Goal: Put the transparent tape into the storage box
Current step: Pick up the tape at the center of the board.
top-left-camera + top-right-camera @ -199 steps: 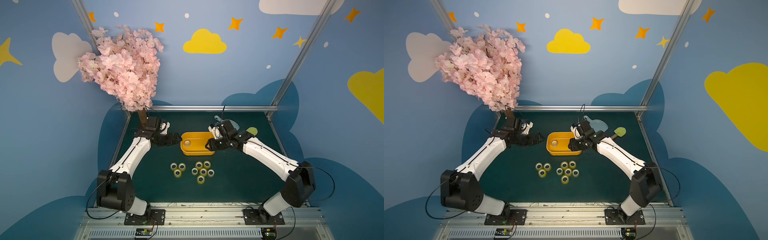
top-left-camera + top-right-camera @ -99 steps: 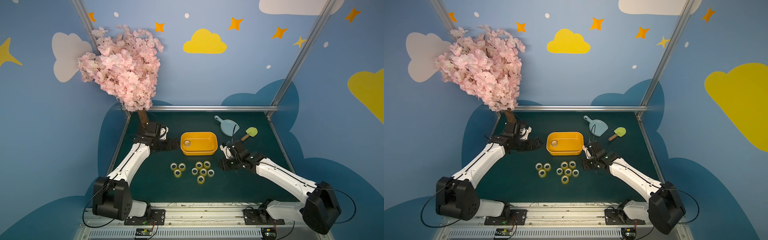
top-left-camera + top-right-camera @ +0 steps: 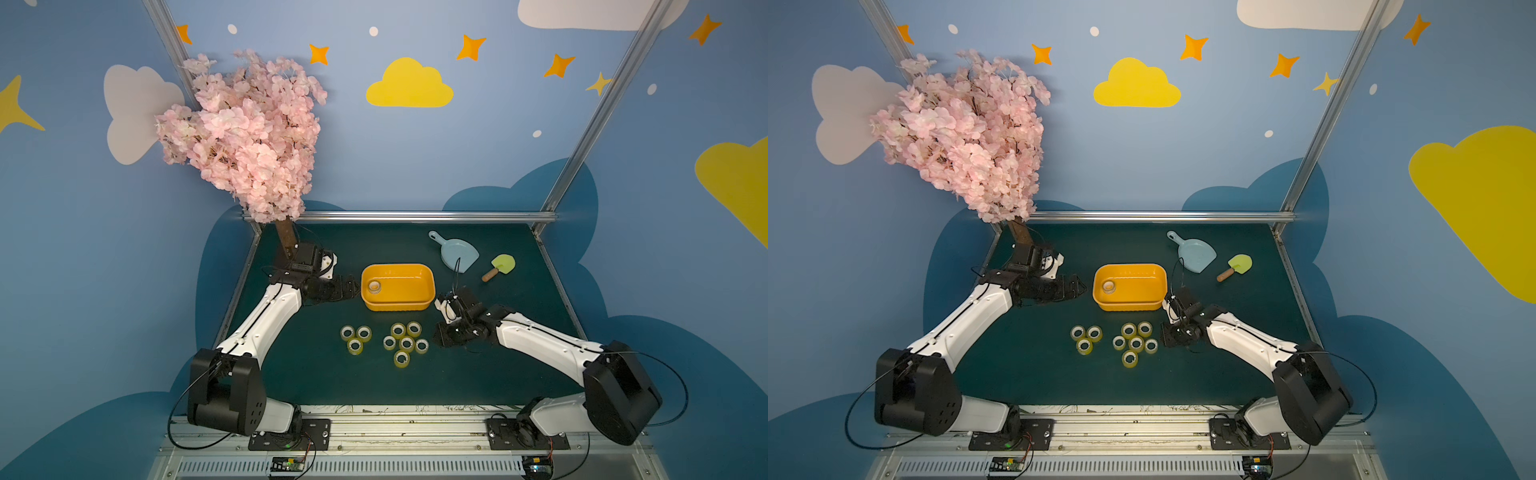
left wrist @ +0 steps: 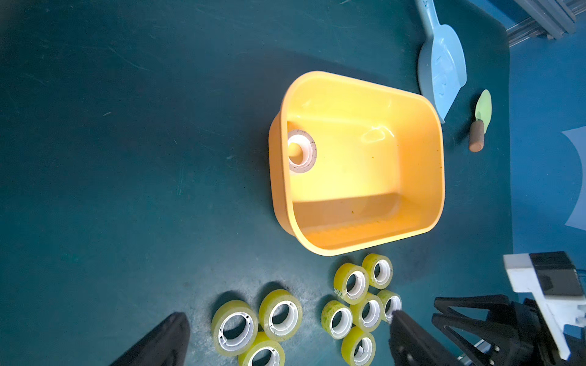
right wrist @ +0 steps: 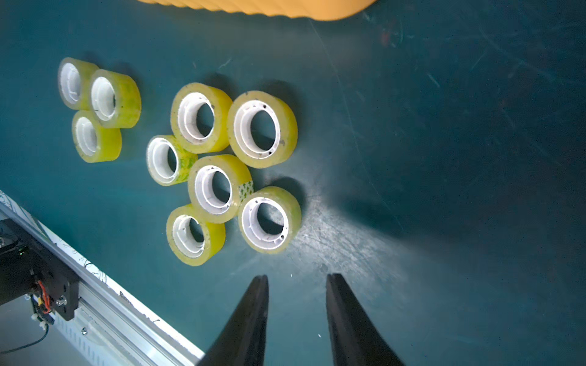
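Retreat of right gripper (image 5: pixel 296 279) from orange-yellow plastic storage box (image 3: pixel 397 306) is noted. Its jaws are held partly apart, empty, near a yellowish transparent tape roll (image 5: pixel 269 218). One roll (image 3: pixel 374 286) is seen inside the box and nine outside it. Another pick is judged next.

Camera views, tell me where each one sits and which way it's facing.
Top views: a stereo head high above the base rail, looking down and toward the back wall at the storage box and loose tape rolls; both arms show.
Left wrist: beside the box, facing across it; left gripper open.
Right wrist: low over the mat, facing the rolls; right gripper open.
Shared: both wrist views show the rolls.
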